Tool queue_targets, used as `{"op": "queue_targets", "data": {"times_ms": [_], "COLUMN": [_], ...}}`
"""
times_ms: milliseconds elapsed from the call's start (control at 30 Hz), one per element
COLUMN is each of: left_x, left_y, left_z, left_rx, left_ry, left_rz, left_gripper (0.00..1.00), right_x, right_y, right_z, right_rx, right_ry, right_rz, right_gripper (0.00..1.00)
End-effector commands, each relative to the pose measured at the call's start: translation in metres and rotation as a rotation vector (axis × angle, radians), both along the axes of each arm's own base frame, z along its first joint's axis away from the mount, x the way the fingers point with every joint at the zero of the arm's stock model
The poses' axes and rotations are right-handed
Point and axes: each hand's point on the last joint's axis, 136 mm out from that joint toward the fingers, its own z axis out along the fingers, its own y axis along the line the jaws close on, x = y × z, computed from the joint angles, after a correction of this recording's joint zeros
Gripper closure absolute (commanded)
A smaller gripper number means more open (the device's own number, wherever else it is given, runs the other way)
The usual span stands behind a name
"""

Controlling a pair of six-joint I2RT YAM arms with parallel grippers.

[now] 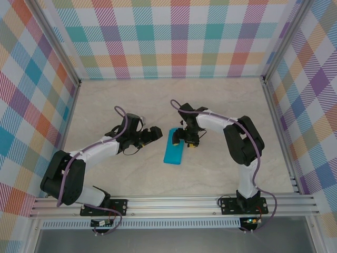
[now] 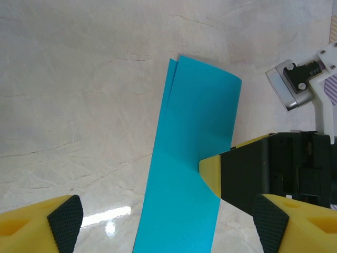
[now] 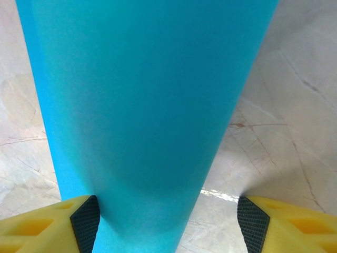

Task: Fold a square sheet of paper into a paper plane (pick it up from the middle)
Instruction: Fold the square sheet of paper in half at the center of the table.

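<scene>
Seen from above, the folded paper (image 1: 173, 151) lies at 4 o'clock of my left claw (image 1: 156, 135), and my right claw (image 1: 184, 141) stands over its far edge at 3. The table (image 1: 121, 100) is bare from 9 round to 1, up to the checkered walls (image 1: 174, 37).

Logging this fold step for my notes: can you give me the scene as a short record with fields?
paper: teal sheet of paper, folded into a narrow strip, lying on the table
left gripper: open, beside the strip, apart from it
right gripper: open, low over the strip's far end
plane: not yet formed
</scene>
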Motion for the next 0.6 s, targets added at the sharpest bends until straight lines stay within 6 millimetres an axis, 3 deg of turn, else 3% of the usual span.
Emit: {"op": "queue_targets", "data": {"times_ms": [0,267,567], "left_x": [0.002,0.002,0.003], "left_y": [-0.007,-0.009,-0.010], "left_z": [0.002,-0.001,-0.003], "left_rx": [-0.003,-0.004,-0.005], "left_ry": [-0.006,0.005,0.011], "left_rz": [-0.028,-0.036,-0.037], "left_gripper": [0.18,0.23,0.37], "right_x": [-0.008,-0.011,-0.010], "right_y": [-0.009,-0.008,-0.017], "right_z": [-0.024,-0.027,-0.036], "right_rx": [-0.068,-0.069,-0.136], "right_ry": [0.048,0.062,0.085], "right_rz": [0.006,0.043,0.052], "right_gripper": [0.25,0.20,0.20]}}
